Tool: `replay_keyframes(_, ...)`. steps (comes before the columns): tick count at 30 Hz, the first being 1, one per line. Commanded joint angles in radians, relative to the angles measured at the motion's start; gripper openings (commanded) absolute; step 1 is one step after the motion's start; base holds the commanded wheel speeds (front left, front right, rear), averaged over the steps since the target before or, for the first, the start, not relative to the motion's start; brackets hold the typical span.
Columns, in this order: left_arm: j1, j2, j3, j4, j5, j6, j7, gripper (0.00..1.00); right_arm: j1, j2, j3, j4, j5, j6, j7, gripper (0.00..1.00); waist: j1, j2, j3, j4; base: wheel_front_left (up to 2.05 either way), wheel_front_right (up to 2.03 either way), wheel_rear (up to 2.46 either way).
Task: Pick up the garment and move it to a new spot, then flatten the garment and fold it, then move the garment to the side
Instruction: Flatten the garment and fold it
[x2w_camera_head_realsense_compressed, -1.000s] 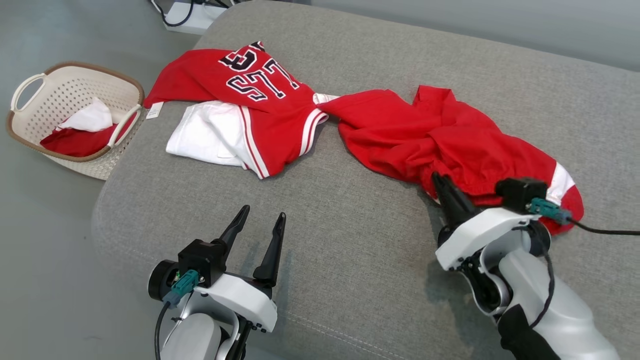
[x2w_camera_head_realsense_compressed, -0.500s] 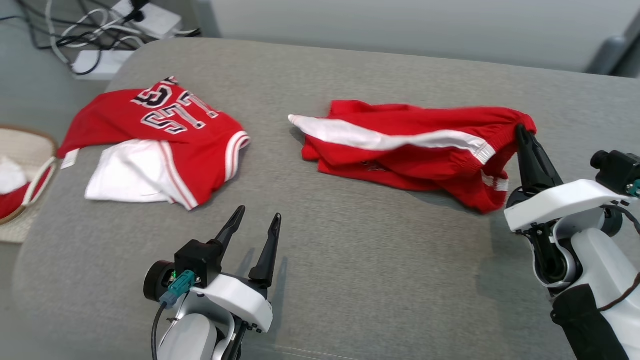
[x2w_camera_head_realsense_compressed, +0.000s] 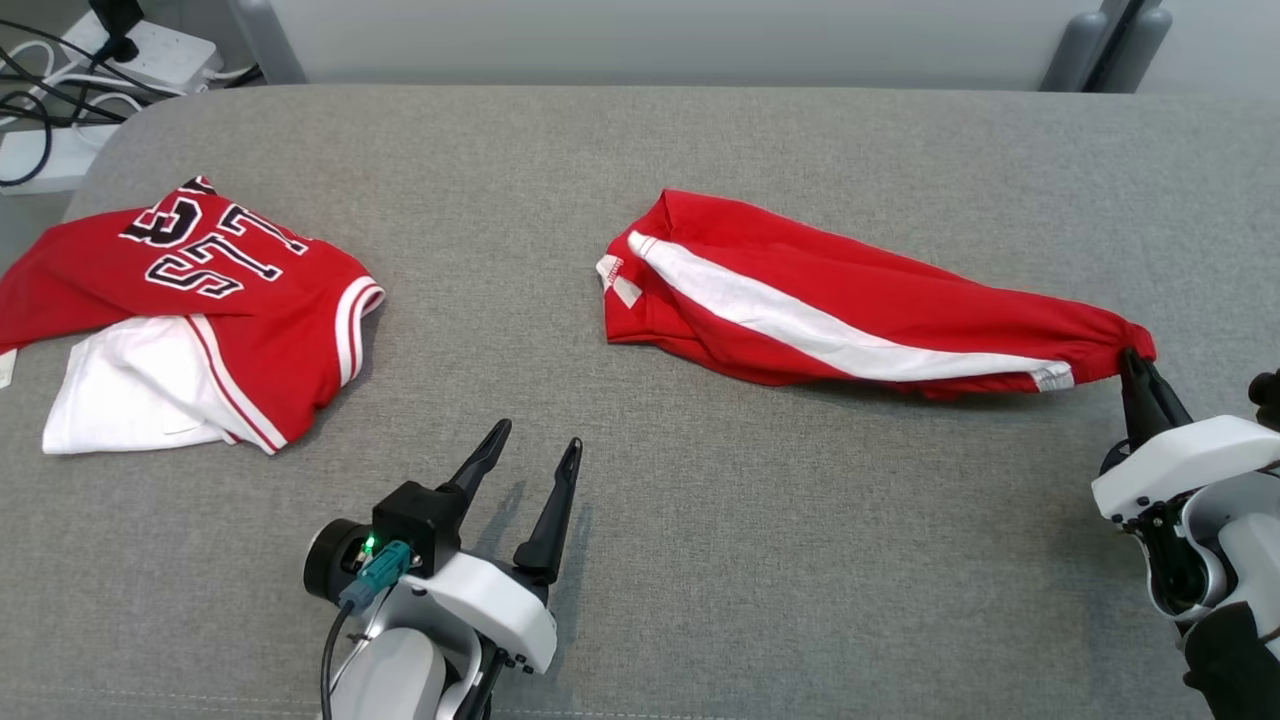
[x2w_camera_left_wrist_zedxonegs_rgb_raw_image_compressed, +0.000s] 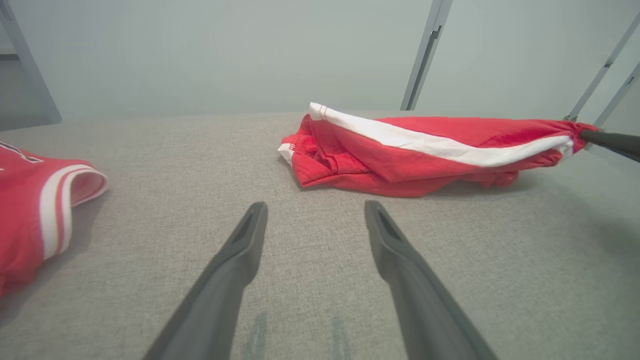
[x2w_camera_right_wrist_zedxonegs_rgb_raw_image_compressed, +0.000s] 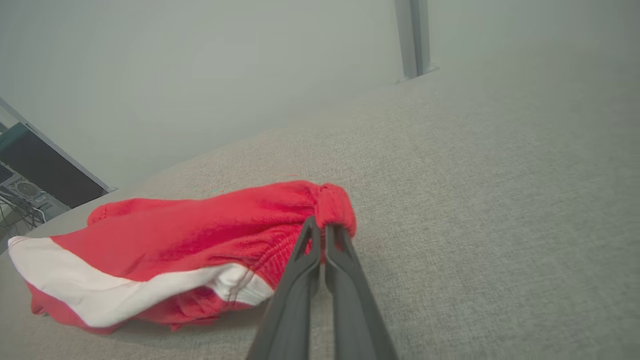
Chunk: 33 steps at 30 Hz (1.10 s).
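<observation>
Hauls the red fabric shorts with a white side stripe (x2w_camera_head_realsense_compressed: 860, 310) off the red-and-white lettered jersey (x2w_camera_head_realsense_compressed: 230, 290), from touching to well apart. Draws them from a crumpled heap into one long band, end clamped in the right gripper (x2w_camera_head_realsense_compressed: 1131, 358).

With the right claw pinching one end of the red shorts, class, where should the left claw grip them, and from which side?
Probably the free hem end of the red shorts, the left claw coming low from the left: that end lies bunched, facing its open jaws.
</observation>
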Motion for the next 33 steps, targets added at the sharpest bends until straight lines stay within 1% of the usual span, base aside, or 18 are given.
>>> replay_keyframes(1, -0.056, 0.009, 0.027, -0.018, 0.011, -0.004, -0.006, 1.00, -0.023, -0.012, 0.021, -0.003, -0.005, 0.004, -0.012, 1.00, 0.0000, 0.0000, 0.006, -0.004, 0.00, 0.00, 0.00)
replay_keyframes(5, -0.107, 0.009, 0.037, 0.008, 0.033, -0.014, -0.006, 1.00, -0.064, -0.001, 0.054, 0.079, -0.024, 0.004, -0.005, 1.00, 0.0000, 0.0000, 0.021, -0.022, 0.00, 0.00, 0.00)
replay_keyframes(8, -0.158, 0.009, 0.051, 0.029, 0.039, -0.023, -0.006, 1.00, -0.071, 0.000, 0.073, 0.104, -0.029, 0.004, -0.006, 1.00, 0.0000, 0.0000, 0.030, -0.047, 0.00, 0.00, 0.00)
replay_keyframes(12, -0.241, 0.009, 0.054, 0.112, 0.029, -0.039, -0.006, 1.00, -0.060, -0.002, 0.084, 0.095, -0.031, 0.004, -0.011, 1.00, 0.0000, 0.0000, 0.044, -0.097, 0.00, 0.00, 0.00)
replay_keyframes(15, -0.314, 0.017, 0.062, 0.189, 0.006, -0.046, -0.006, 1.00, -0.054, 0.009, 0.086, 0.061, -0.035, 0.004, -0.013, 1.00, 0.0000, 0.0000, 0.059, -0.143, 0.00, 0.00, 0.00)
replay_keyframes(21, -0.454, 0.045, 0.088, 0.362, -0.070, -0.051, -0.006, 1.00, -0.046, 0.047, 0.093, -0.016, -0.065, 0.004, -0.013, 1.00, 0.0000, 0.0000, 0.095, -0.228, 0.00, 0.00, 0.00)
replay_keyframes(25, -0.518, 0.062, 0.081, 0.442, -0.152, -0.052, -0.006, 1.00, -0.046, 0.070, 0.102, -0.050, -0.083, 0.004, -0.013, 1.00, 0.0000, 0.0000, 0.114, -0.269, 0.00, 0.00, 0.00)
replay_keyframes(28, -0.547, 0.084, 0.090, 0.463, -0.214, -0.052, -0.006, 1.00, -0.047, 0.081, 0.103, -0.068, -0.088, 0.004, -0.013, 1.00, 0.0000, 0.0000, 0.125, -0.287, 0.00, 0.00, 0.00)
replay_keyframes(30, -0.552, 0.095, 0.091, 0.472, -0.235, -0.052, -0.006, 1.00, -0.045, 0.081, 0.096, -0.081, -0.093, 0.004, -0.013, 1.00, 0.0000, 0.0000, 0.130, -0.290, 0.00, 0.00, 0.00)
replay_keyframes(33, -0.551, 0.092, 0.072, 0.493, -0.282, -0.052, -0.006, 1.00, -0.040, 0.084, 0.093, -0.091, -0.100, 0.004, -0.013, 1.00, 0.0000, 0.0000, 0.135, -0.292, 0.00, 0.00, 0.00)
